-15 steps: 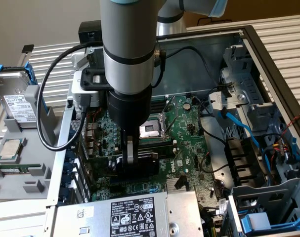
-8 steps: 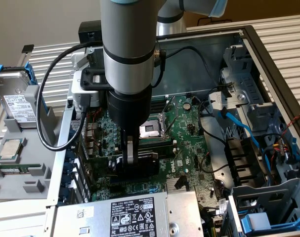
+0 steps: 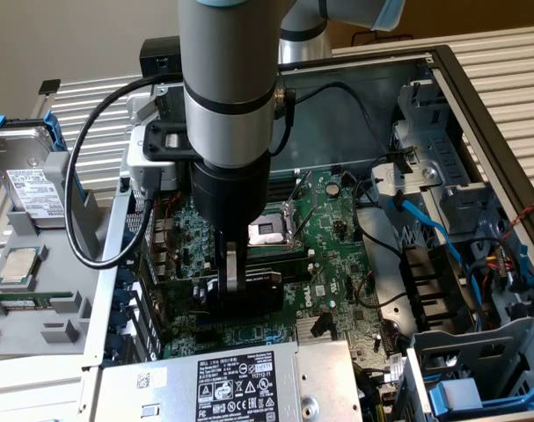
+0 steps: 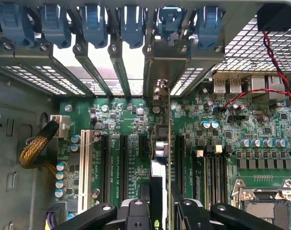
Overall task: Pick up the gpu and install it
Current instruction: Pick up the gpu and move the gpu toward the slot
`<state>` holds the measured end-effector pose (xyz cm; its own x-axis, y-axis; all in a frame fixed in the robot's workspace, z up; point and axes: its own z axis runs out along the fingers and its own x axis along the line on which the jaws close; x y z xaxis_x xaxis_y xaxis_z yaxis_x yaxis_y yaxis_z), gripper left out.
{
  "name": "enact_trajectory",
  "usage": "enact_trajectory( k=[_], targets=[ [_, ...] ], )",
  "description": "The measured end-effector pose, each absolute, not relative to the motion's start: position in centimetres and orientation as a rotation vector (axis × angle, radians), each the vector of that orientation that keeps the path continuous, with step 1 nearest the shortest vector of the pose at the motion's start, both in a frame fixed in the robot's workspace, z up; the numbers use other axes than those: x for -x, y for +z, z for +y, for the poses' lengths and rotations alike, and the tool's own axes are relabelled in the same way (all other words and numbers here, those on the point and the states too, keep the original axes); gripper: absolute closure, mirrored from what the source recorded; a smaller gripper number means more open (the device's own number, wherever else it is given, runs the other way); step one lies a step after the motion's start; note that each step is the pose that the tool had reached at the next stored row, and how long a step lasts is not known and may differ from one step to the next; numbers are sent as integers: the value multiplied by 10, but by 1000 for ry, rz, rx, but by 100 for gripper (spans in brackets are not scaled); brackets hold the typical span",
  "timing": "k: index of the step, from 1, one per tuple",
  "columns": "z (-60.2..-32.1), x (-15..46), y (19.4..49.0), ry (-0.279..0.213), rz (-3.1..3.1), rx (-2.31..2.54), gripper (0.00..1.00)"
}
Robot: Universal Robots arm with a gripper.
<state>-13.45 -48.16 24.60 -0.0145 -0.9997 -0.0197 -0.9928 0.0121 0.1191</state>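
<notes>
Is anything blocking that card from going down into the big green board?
Nothing visible does. The gripper holds the gpu edge-on over the motherboard, with its bracket at the rear slot openings. The long slots beneath look bare; the actual contact is hidden.

1 gpu point(image 3: 249, 286), 1 mobo point(image 3: 328, 237), 1 hdd point(image 3: 29, 180), 1 psu point(image 3: 240, 378)

Arm point(image 3: 227, 79): fat silver-grey cylinder w/ thin black band round it, light-blue cap at the upper joint. Below that a black cylindrical wrist section. Silver/white box w/ black frame bolted on the exterior view's left side. Thick black cable point(image 3: 95, 176) loops off that side. Gripper point(image 4: 157, 211): black linkage bars, round silver screw heads at pivots; one silver-grey finger point(image 3: 233, 264) w/ dark slot.
</notes>
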Motion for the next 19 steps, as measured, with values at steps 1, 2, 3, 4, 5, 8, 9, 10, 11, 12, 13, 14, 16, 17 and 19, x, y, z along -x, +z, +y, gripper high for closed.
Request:
enact_trajectory(
  k=[1,2,3,4,5,8,9,10,11,12,13,14,16,17,19],
  targets=[
    [-482,135,246,-152,-2184,-2155,73],
    [-482,134,246,-152,-2184,-2155,73],
    [-482,135,246,-152,-2184,-2155,73],
    [-482,135,246,-152,-2184,-2155,73],
    [-482,134,246,-152,-2184,-2155,73],
    [-482,135,246,-152,-2184,-2155,66],
    [-482,135,246,-152,-2184,-2155,60],
    [-482,135,246,-152,-2184,-2155,60],
    [-482,135,246,-152,-2184,-2155,53],
    [-482,134,246,-152,-2184,-2155,53],
    [-482,134,246,-152,-2184,-2155,53],
    [-482,134,246,-152,-2184,-2155,53],
    [-482,135,246,-152,-2184,-2155,53],
    [-482,135,247,-152,-2184,-2155,53],
    [-482,135,253,-152,-2184,-2155,53]
  ],
)
